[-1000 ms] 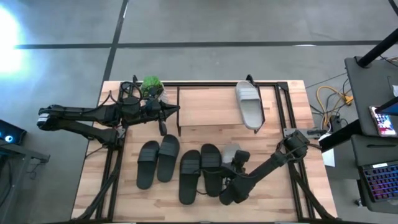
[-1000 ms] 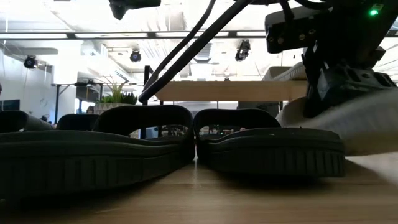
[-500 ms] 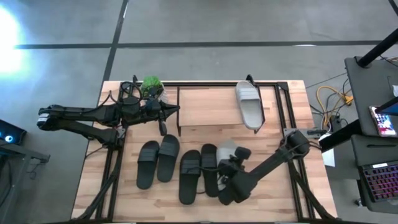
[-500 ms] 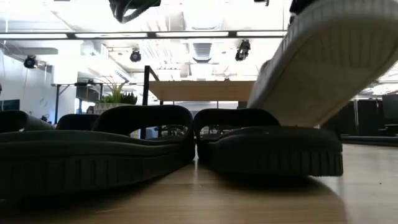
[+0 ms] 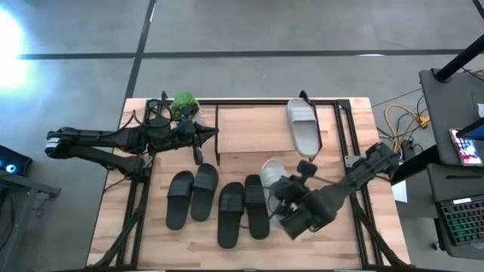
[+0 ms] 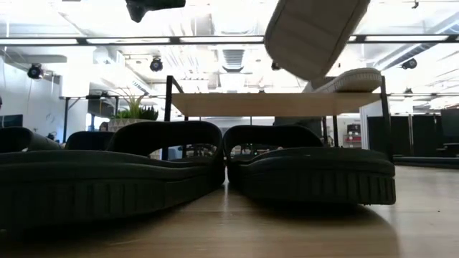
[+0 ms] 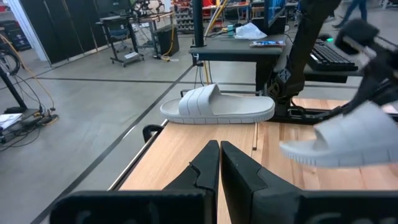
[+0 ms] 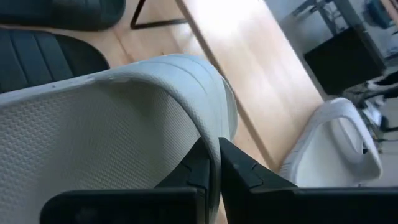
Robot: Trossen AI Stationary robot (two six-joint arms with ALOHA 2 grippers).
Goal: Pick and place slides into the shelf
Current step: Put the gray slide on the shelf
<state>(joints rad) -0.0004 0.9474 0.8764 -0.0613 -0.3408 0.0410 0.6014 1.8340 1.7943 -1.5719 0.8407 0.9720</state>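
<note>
High view: the right hand [image 5: 281, 190], right of centre in the frame, is clamped on the strap of a light grey slide [image 5: 274, 178] lifted clear of the table [image 5: 113, 227], just below the shelf [image 5: 249, 130], where the matching grey slide [image 5: 303, 126] already lies at the board's right end. Four black slides [image 5: 218, 198] sit in a row on the table at lower centre. The left hand [image 5: 198, 136], fingers pressed together and holding nothing, waits at the shelf's left edge beside a small green plant [image 5: 184, 103].
</note>
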